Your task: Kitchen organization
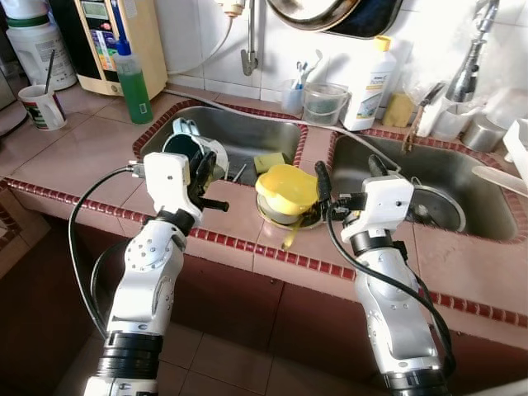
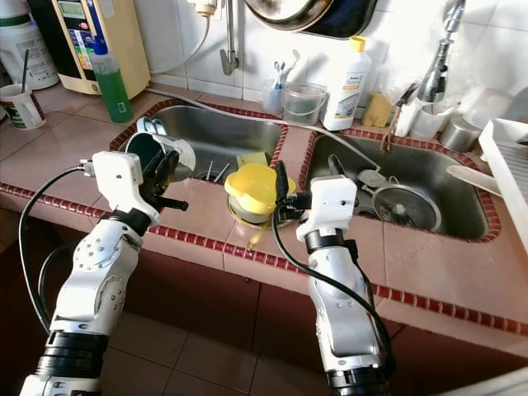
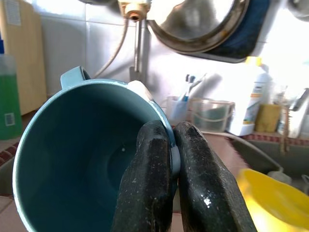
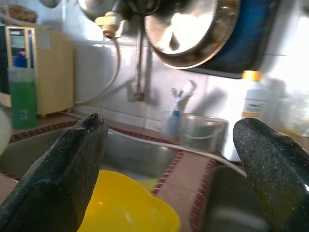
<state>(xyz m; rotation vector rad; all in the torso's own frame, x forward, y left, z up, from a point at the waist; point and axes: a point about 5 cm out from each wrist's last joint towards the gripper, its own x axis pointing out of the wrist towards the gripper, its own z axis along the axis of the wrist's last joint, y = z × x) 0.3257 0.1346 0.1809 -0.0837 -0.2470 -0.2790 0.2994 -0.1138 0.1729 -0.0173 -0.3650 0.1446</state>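
Two sinks: a left basin (image 1: 264, 136) and a right basin (image 1: 462, 186) are sunk side by side into a tiled counter (image 1: 82, 153) edged with dark red trim.
Left gripper: the left gripper (image 3: 171, 159) is raised over the near rim of the left basin, its two black fingers (image 3: 147, 193) pinched together on the wall of a teal cup (image 3: 72, 159).
Teal cup: it is held off the counter, tipped on its side with the mouth facing the wrist camera; its handle sticks out at the far side and the inside looks bare.
Right gripper: the right gripper (image 4: 169, 159) is raised over the counter strip between the two basins, fingers spread wide apart with nothing between them.
Yellow bowl: a yellow bowl (image 1: 287, 188) sits upright on a stack of dishes on that strip, just beside the right gripper on its left.
Left basin contents: a yellow sponge (image 1: 269, 160) and some cutlery lie inside.
Right basin contents: a round metal lid (image 2: 404, 206) rests on the bottom.
Back ledge: a green bottle (image 1: 132, 78), a clear tub (image 1: 323, 103) and a white bottle (image 1: 370, 82) stand along the tiled wall.
Far left: a white mug (image 1: 41, 107) stands on the counter, well apart from both grippers.
Wall: a metal pan (image 4: 188, 29) hangs above the tap.
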